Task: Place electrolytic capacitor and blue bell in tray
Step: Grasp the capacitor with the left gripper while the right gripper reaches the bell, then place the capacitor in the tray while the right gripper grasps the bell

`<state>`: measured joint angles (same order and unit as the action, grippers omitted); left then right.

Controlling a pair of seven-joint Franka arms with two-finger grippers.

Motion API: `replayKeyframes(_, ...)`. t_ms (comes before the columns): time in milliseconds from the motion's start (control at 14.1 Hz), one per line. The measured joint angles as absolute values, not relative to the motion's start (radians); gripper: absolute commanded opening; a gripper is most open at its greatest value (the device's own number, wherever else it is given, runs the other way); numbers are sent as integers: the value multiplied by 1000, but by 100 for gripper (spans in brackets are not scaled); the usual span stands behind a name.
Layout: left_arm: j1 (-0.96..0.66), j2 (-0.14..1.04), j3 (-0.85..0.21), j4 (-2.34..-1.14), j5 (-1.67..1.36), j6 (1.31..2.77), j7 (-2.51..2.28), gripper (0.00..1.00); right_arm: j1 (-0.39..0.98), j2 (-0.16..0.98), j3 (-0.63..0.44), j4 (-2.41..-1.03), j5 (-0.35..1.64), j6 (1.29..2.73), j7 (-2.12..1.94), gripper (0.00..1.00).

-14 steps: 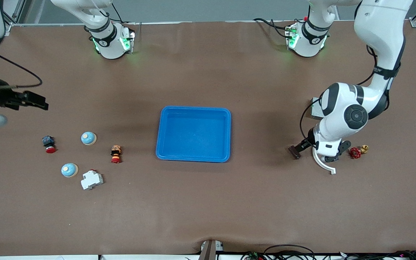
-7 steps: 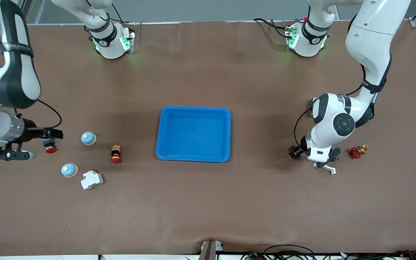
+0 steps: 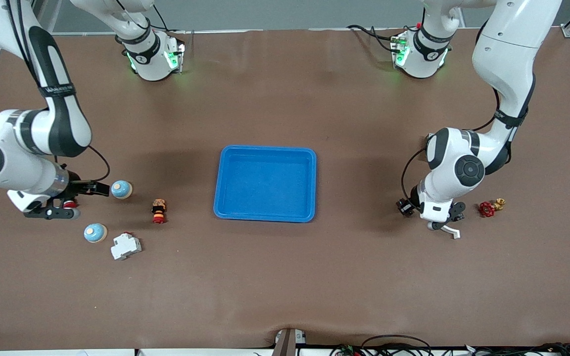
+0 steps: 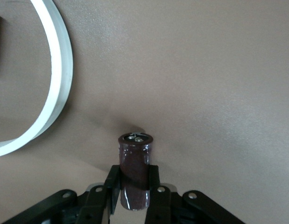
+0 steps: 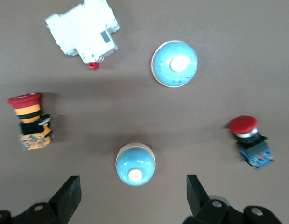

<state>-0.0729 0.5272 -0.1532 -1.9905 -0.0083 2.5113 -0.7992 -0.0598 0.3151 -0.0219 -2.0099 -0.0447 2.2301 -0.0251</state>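
Left jaws clenched on the capacitor: dark brown can, terminals pointing away from my wrist, low at the table near the left arm's end. A white curved piece lies just beside it. A red valve sits close by, further toward that end of the table.

Right jaws released, spread wide, well above the right arm's end of the table with a blue bell below the fingers, not touching. Around it: a second bell, a white breaker, a red button on a blue-black body, a red button with a yellow-black collar.

Tray sits mid-table, well apart from both jaws.
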Motion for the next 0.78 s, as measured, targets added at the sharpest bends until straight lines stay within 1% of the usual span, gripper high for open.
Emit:
replayKeyframes(142, -104, 515, -156, -1987, -8, 2487, -851, 0, -60, 321, -22, -2072, -45, 2297, -27, 100)
replayKeyframes(354, -159, 453, -174, -1971, -8, 2404, -937, 0, -59, 333, -21, -2116, -45, 2324, -33, 100)
replayKeyframes(567, -165, 388, -250, -1960, -8, 2352, -1050, 0, -59, 357, -21, -2125, -45, 2354, -57, 100)
replayKeyframes(780, -173, 379, -339, -1942, -8, 2350, -1205, 0, -59, 390, -21, -2132, -46, 2381, -74, 100)
